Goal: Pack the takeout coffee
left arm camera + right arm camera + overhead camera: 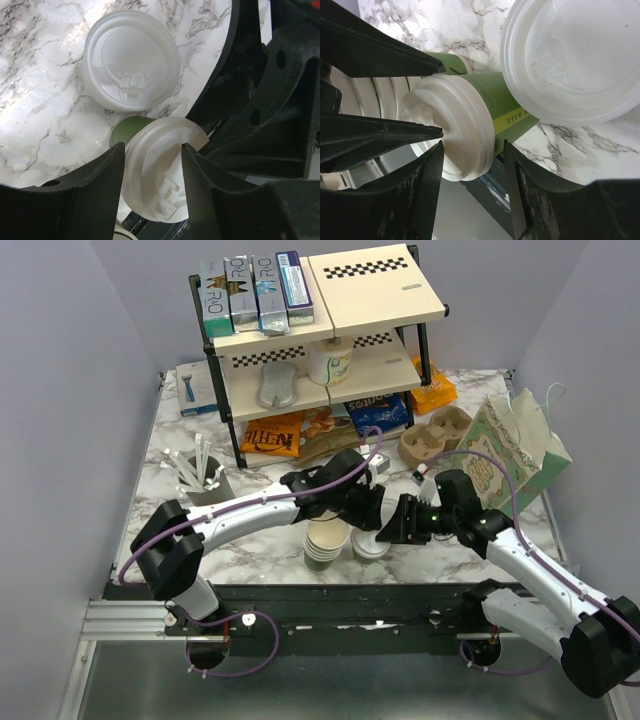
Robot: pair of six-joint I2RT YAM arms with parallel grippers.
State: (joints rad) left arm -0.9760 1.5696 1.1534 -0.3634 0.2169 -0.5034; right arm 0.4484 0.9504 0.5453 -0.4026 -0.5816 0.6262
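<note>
Nested cup stack (325, 540) sits mid near edge of the counter (250, 560). Left hand (152, 147) straddles the takeout coffee (455, 130) at its lid; can't tell if it's pinching. Coffee is tilted between both hands, right hand (473, 145) clamped on it. Risk: opposing pushes pop the lid or slip the cup. Loose lid (370, 545) lies behind the coffee; open room toward carrier (435, 435), far-right.

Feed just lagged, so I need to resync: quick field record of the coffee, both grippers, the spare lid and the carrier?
takeout coffee: lidded, tilted, between both grippers
left gripper: fingers flank the lid; grip unclear
right gripper: straddles the cup, seemingly gripping it
spare lid: flat on the marble beside the cup
cup carrier: no cup in it, near the shelf
</note>
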